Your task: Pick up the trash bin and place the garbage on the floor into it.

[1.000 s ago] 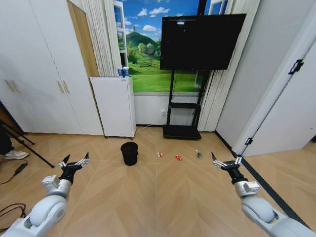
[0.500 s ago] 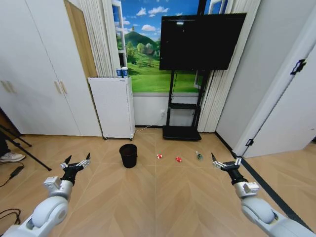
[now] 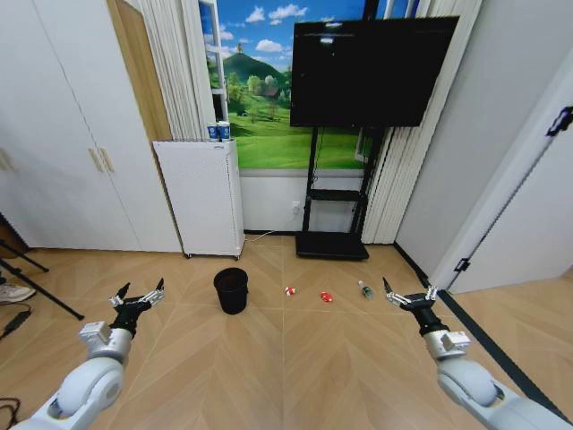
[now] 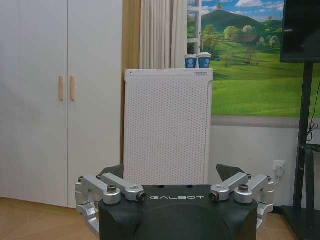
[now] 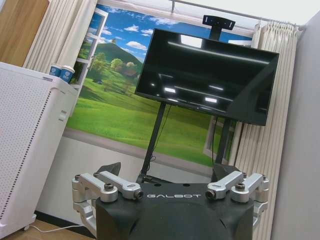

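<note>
Silver-jointed and black-bodied, your left gripper (image 3: 136, 296) hangs low near you over the light brown herringbone wood floor (image 3: 286, 376) with its fingers spread and nothing between them; your right gripper (image 3: 410, 297) mirrors it on the other side, fingers likewise splayed and empty. Farther out on the planks stands the small round black trash bin (image 3: 231, 290), upright, slightly tapered, lined with a black bag, well apart from both grippers and closer to your left arm's side. To its right, in a loose row on the floor, lie the red-and-white scrap (image 3: 289, 291), the small red piece (image 3: 327, 296) and the little clear plastic bottle with a green label (image 3: 365, 290). You should expect the bin to be light and fairly stiff; its rim looks the best place to pinch, though the loose bag lining may slip under the pads. Behind the bin, against the wall, stands the tall white perforated cabinet (image 3: 199, 197).
</note>
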`<state>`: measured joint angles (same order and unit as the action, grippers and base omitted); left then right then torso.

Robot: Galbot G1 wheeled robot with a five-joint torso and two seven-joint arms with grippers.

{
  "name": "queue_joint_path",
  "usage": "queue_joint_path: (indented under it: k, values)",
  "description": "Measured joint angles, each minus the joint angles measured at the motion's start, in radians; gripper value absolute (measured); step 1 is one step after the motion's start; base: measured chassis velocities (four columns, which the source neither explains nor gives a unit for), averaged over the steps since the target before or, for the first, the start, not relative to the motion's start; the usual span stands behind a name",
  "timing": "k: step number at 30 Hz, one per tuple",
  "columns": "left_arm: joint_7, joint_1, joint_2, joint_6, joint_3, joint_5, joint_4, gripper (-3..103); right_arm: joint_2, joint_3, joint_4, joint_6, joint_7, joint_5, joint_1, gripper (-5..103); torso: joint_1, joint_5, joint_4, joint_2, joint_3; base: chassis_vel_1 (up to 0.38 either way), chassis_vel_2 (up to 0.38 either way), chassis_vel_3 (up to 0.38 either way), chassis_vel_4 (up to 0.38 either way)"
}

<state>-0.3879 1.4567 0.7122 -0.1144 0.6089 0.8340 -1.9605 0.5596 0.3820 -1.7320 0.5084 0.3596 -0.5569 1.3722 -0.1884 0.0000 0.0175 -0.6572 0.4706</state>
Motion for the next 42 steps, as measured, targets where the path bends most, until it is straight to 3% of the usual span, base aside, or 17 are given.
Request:
queue_joint_path:
  k: [42]
  values:
    - [0.015,0.002,-0.007,-0.003,-0.008,0.001,0.001,100,-0.006,-0.015,0.005,0.015,-0.009,-0.006,-0.013,100,0.0,-0.0002,-0.0002,0.0,0.0,-0.156,0.155,0.153,-0.155]
